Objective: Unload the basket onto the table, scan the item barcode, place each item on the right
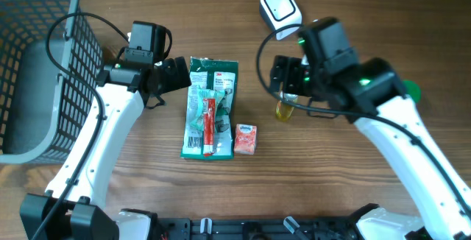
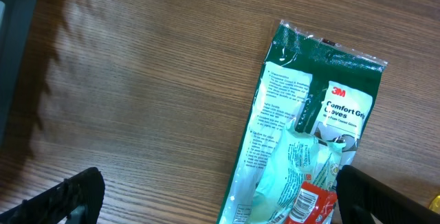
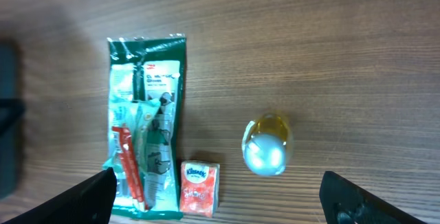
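Note:
A green 3M glove package [image 1: 213, 71] [image 2: 323, 80] [image 3: 148, 52] lies flat at the table's middle. On it rest a pale teal packet [image 2: 292, 176] and a narrow red packet [image 1: 209, 122] [image 2: 309, 203] [image 3: 127, 162] showing a barcode. An orange Kleenex pack [image 1: 246, 138] [image 3: 199, 186] lies right of them. Further right stands a small yellow jar with a silver lid [image 1: 284, 110] [image 3: 267, 146]. The white scanner [image 1: 280, 8] sits at the back. My left gripper [image 1: 180, 74] [image 2: 220, 203] is open over the green package's left edge. My right gripper [image 1: 287, 78] [image 3: 223, 203] hangs open above the jar, holding nothing.
A grey plastic basket [image 1: 37, 71] [image 2: 14, 18] fills the far left of the table. Bare wood lies between the basket and the package, and along the front edge.

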Available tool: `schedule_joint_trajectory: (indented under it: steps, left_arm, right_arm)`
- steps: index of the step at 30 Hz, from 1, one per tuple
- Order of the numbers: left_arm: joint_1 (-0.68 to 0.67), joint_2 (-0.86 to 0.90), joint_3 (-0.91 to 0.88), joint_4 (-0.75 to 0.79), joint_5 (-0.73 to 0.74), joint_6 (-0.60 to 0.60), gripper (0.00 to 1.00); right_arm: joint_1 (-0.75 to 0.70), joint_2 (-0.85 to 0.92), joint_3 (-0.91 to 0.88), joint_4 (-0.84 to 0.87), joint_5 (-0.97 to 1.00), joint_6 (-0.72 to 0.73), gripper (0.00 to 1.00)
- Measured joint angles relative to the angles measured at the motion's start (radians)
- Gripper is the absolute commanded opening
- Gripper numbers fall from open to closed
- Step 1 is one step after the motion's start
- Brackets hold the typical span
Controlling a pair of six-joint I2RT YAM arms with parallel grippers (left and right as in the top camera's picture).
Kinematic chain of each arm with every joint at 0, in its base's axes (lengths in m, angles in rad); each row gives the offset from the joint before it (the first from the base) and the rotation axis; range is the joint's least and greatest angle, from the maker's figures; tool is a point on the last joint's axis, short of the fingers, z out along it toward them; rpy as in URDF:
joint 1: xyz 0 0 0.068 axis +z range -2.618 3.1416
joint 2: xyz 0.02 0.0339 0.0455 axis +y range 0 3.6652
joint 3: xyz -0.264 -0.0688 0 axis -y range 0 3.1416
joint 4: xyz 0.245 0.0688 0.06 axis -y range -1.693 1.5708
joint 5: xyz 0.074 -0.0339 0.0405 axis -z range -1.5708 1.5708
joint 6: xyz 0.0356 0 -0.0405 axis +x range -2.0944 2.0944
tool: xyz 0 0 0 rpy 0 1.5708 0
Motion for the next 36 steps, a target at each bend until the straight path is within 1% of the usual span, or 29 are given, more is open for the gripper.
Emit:
schedule_joint_trajectory:
  steps: [5,13,20,25,36]
  left_arm:
    - [0.0,0.0,0.0,0.0,0.0,0.0,1.0]
    - [0.0,0.0,0.0,0.0,0.0,0.0,1.0]
    - [0.0,0.0,0.0,0.0,0.0,0.0,1.0]
    - [0.0,0.0,0.0,0.0,0.0,0.0,1.0]
    - [0.0,0.0,0.0,0.0,0.0,0.0,1.0]
  right_arm:
    - [0.063,0.085,0.0,0.01,0.071,0.041,0.95]
    - [0.067,0.203,0.0,0.01,0.1,0.051,0.99]
    - [0.067,0.228,0.0,0.014,0.102,0.049,1.0]
    - [0.067,0.229,0.0,0.032,0.102,0.015,0.99]
    - [0.061,0.229,0.0,0.016,0.121,-0.003,1.0]
